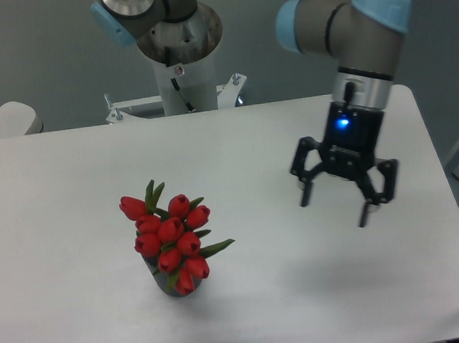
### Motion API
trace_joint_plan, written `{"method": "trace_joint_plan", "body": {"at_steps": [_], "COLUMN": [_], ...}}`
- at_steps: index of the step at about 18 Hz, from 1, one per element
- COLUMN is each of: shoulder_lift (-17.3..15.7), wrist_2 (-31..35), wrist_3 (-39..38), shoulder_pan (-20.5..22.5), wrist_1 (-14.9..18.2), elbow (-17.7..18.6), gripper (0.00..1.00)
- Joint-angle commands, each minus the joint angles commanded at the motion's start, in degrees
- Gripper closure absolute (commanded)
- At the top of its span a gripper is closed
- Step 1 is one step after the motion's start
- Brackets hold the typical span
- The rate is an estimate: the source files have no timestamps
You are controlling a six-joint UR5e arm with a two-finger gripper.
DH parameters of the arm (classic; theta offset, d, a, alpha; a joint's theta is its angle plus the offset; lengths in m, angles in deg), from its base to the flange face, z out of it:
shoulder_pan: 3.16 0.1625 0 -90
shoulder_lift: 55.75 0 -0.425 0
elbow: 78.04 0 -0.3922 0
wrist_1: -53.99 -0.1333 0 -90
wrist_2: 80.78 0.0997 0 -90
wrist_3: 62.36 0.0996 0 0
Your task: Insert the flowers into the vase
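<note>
The flowers (171, 240), a tight bunch of red tulip buds with a few green leaves, stand upright in the vase (165, 286) at the front left of the white table. Only a sliver of the dark grey vase shows below the buds; the rest is hidden by them. My gripper (334, 212) hangs above the table's right side, well to the right of the flowers. Its two fingers are spread wide apart and hold nothing. A blue light glows on its body.
The arm's base column (181, 56) stands behind the table's far edge. The white table (59, 232) ends near the gripper on the right. A pale rounded object (7, 119) sits at the far left edge.
</note>
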Motion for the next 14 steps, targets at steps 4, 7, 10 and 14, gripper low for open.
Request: {"method": "trace_joint_plan", "body": {"at_steps": [4, 7, 10, 14], "shoulder_lift": [1.67, 2.9, 3.7, 4.66], "wrist_2": [5.97, 12.04, 15.47, 22.76], "wrist_3": [8.59, 11.6, 13.8, 14.07], "shoulder_pan": [-0.35, -1.31, -2.37, -6.32], "wrist_1": [4.03, 6.41, 6.68, 6.77], "elbow": [-3.87, -6.86, -8.1, -9.59], "gripper": [0.0, 0.0, 0.0, 0.0]}}
